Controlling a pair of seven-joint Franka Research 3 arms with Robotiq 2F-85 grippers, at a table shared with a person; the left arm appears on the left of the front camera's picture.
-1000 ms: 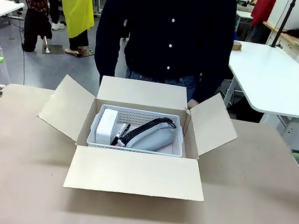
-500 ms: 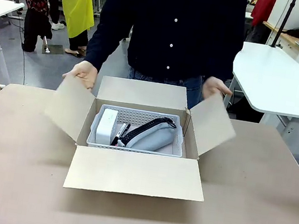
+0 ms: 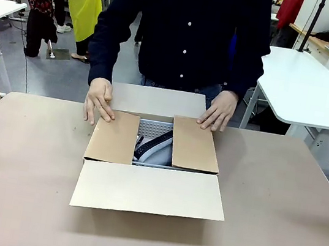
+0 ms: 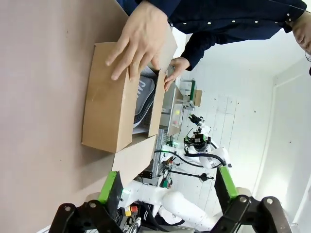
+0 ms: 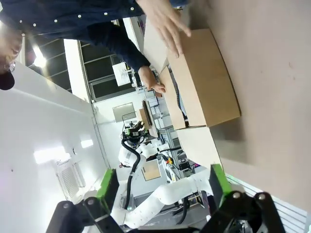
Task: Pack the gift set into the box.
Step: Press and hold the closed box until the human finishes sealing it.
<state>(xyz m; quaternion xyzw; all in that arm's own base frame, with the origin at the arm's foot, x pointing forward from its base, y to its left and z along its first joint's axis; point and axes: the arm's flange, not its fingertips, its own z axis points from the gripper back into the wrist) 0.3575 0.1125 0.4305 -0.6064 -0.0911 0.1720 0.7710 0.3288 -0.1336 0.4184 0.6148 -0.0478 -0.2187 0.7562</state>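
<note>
1. The box point(image 3: 148, 189) sits in the middle of the brown table point(image 3: 12, 187), right in front of the person. Its two side flaps are folded flat over the top. The near flap lies open toward the robot, and the far flap is open at the back.
2. One hand point(image 3: 100, 100) rests on the outer far corner of the side flap at picture left. The other hand point(image 3: 217, 111) rests on the far edge of the side flap at picture right.
3. The gift set point(image 3: 155, 151) is inside the box, seen through the gap between the side flaps. The perforated wall of the pale tray point(image 3: 155, 125) shows there, as does the grey pouch point(image 3: 162, 156) with its black strap point(image 3: 151, 144).
4. In the left wrist view the pouch bears white lettering, perhaps starting "CA", too small to read surely. The cardboard itself is plain.
5. The left gripper point(image 4: 167, 187) is spread wide with nothing between its green pads, well apart from the box.
6. The right gripper point(image 5: 162, 183) is likewise spread wide and empty, well apart from the box.
</note>
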